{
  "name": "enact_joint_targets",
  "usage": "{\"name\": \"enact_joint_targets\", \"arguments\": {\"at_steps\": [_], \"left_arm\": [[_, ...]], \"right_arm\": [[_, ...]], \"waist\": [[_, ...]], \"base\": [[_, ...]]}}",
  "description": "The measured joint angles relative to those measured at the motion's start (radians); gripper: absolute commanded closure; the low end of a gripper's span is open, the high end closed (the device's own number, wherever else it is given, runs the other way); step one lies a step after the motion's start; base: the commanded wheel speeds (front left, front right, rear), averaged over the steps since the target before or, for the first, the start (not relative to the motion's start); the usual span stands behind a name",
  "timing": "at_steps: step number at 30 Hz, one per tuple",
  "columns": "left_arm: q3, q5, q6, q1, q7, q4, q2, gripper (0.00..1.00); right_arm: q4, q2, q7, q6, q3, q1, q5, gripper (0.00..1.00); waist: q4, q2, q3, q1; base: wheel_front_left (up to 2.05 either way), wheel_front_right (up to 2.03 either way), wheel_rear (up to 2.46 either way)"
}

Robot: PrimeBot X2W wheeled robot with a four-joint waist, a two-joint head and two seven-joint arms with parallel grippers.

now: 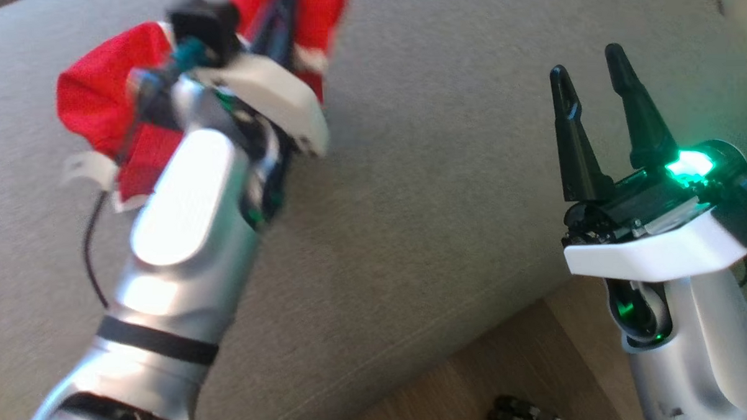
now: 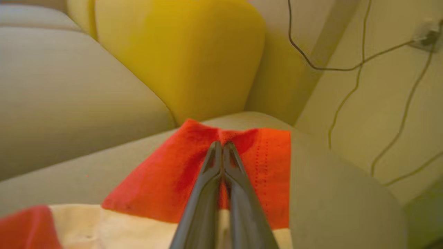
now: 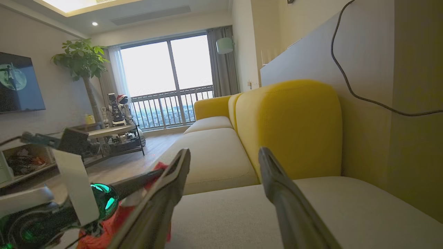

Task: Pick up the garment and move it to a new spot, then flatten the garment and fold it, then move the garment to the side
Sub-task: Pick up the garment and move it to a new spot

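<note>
Left pincer: your left gripper (image 2: 221,145) is pressed right together, slim dark fingers meeting at the tips, with red cloth nipped between them.
Right pincer: your right gripper (image 1: 589,62) stands spread wide with nothing between its tapered black fingers. A green light glows at its wrist.
Garment: the garment (image 1: 96,95) is soft red fabric with white trim. It is bunched around the left pincer over the far left of the sofa seat (image 1: 440,170). You can't tell whether it hangs clear of the seat.
Textures: the seat is a grey-beige woven weave with a rounded front edge. The back cushion (image 2: 180,52) is plump, smooth and mustard yellow. The forearms are glossy silver with white collars.
Around: wood floor (image 1: 478,368) runs below the seat edge. A thin black cable (image 1: 89,245) loops beside the left forearm.
In the way: in the head view, your left wrist and forearm cover much of the garment, and that side is blurred.
Left wrist view: you get the pinch close up, with a line of stitching on the red cloth, a cream band lower down, and wall cables (image 2: 325,68) trailing to the right.
Right wrist view: you get the room, with a balcony window (image 3: 166,76), a potted tree (image 3: 81,62), a wall screen (image 3: 17,83) and a small robot figure (image 3: 117,109). The left pincer sits low at the left, with red cloth beneath it.
</note>
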Motion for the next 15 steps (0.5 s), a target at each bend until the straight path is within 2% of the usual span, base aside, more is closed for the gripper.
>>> {"name": "enact_joint_targets", "arguments": {"at_steps": [1,5,7,15], "left_arm": [[-0.040,-0.049,-0.008,0.003,-0.003,0.017,0.002,0.00],[-0.211,-0.146,-0.021,0.018,-0.021,0.047,-0.006,0.00],[-0.255,-0.170,-0.020,0.028,-0.048,0.062,-0.006,0.00],[-0.274,-0.221,0.002,0.017,-0.152,0.064,-0.001,0.00]], "right_arm": [[0.002,0.000,0.000,0.000,0.001,-0.003,0.002,0.00],[0.003,0.000,0.000,0.000,-0.007,-0.008,0.008,0.00],[0.006,0.000,0.000,0.000,-0.020,-0.008,0.007,0.00],[0.021,0.000,0.000,0.000,-0.030,-0.004,-0.039,0.00]], "waist": [[-0.012,0.0000,0.007,0.0000],[-0.040,0.0000,0.033,0.0000],[-0.033,0.0000,0.036,0.0000],[0.064,0.0000,-0.007,-0.0001]], "base": [[0.00,0.00,0.00],[0.00,0.00,0.00],[0.00,0.00,0.00],[0.00,0.00,0.00]]}}
